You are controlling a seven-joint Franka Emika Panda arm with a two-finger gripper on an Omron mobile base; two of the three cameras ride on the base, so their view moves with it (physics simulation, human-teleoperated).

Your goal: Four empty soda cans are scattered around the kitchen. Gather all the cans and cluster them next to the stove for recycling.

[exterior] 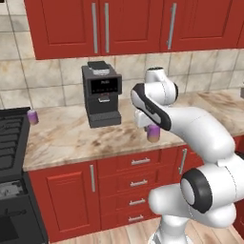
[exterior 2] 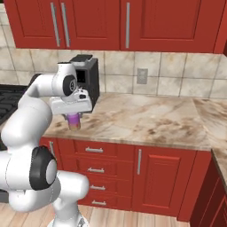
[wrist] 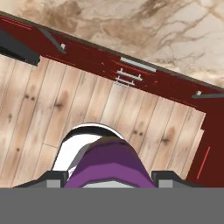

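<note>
A purple soda can (exterior: pixel 153 134) with a silvery top hangs in the air by the counter's front edge, and my gripper (exterior: pixel 152 127) is shut on it. The right base view has the same can (exterior 2: pixel 74 121) under the gripper (exterior 2: pixel 73 115). In the hand view the can (wrist: pixel 107 162) sits between the two dark fingertips (wrist: pixel 55 177), above wooden floor and red cabinet fronts. Another purple can (exterior: pixel 32 116) stands upright on the counter right beside the stove (exterior: pixel 10 138), far left of the gripper. The stove's grates (exterior 2: pixel 8 103) lie behind my arm.
A dark boxy coffee machine (exterior: pixel 101 93) stands at the back of the beige counter (exterior: pixel 71 136), behind the held can and just left of it. Red wall cabinets (exterior: pixel 95 24) hang above. A wall outlet (exterior 2: pixel 142 75) sits on the tiles. The counter (exterior 2: pixel 146 117) turns a corner at the right.
</note>
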